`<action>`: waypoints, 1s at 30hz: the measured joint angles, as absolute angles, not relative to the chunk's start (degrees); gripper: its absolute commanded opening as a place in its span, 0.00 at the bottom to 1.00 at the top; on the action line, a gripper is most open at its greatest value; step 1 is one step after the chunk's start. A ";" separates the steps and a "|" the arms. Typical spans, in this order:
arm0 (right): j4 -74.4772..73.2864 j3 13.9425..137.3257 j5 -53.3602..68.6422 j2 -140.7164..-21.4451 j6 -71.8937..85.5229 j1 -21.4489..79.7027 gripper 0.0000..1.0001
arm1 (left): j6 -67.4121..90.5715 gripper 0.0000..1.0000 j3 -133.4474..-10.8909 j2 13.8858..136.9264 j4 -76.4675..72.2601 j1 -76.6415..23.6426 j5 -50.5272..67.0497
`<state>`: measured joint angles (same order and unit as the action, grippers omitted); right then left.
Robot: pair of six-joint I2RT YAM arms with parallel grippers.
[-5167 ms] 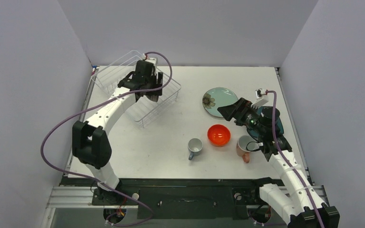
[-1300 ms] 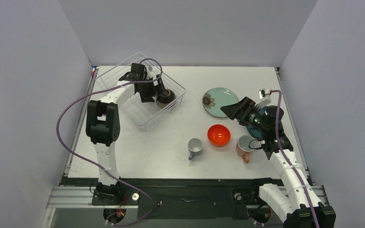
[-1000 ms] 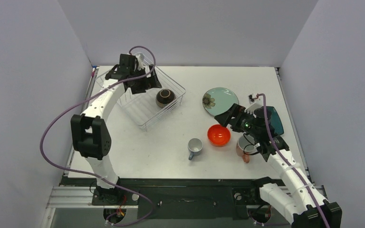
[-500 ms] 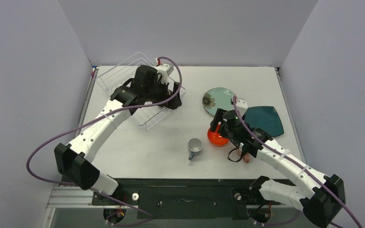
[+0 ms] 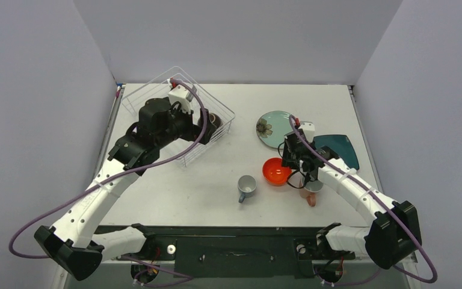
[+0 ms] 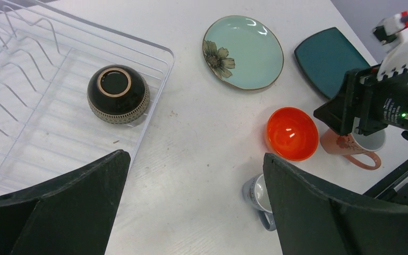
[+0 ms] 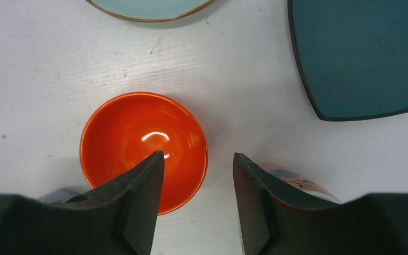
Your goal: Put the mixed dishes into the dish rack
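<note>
**Operator:** Where is the orange bowl (image 7: 143,133), and how does the right gripper (image 7: 196,156) stand?

**Technician:** The bowl stands upright on the bench (image 7: 48,69), between the grey mug (image 6: 257,192) and the pink mug (image 6: 357,150). It is well apart from the rack (image 6: 138,43). The right gripper hangs over the rim on the side toward the pink mug. Its jaws are about half apart, one finger over the inside and one outside. It grips nothing yet.

**Operator:** How will the bowl handle?

**Technician:** Judging by the bright glare inside, it is glazed ceramic: stiff, brittle, slick and of moderate weight. Pinch the wall just below the rim, one finger on each side. The curved wall may slide out of a shallow pinch, so seat the fingers deep. Caution: the pink mug sits just beside the outer finger. Descend straight to avoid knocking it.

**Operator:** And the left gripper (image 6: 195,156)?

**Technician:** It is spread wide and empty, raised over the rack's edge. The brown bowl (image 6: 118,94) lies upside down inside the rack. The round plate (image 6: 244,50) and the dark plate (image 7: 361,53) lie flat on the bench.
</note>
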<state>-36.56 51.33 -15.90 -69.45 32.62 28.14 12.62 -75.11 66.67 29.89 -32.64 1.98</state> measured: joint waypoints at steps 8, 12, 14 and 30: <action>-36.88 50.83 -14.46 -72.47 28.86 27.66 0.46 | 12.43 0.96 -73.17 64.12 26.61 -32.64 -0.32; -35.90 49.28 -14.44 -73.25 28.73 27.16 0.45 | 12.36 0.96 -71.90 63.57 25.47 -32.64 -1.28; -35.38 48.18 -14.28 -73.38 28.73 26.89 0.45 | 12.36 0.96 -71.35 63.46 25.12 -32.64 -1.50; -29.34 46.15 -11.53 -77.30 27.86 26.55 0.31 | 12.14 0.96 -70.96 64.86 23.62 -32.64 -1.72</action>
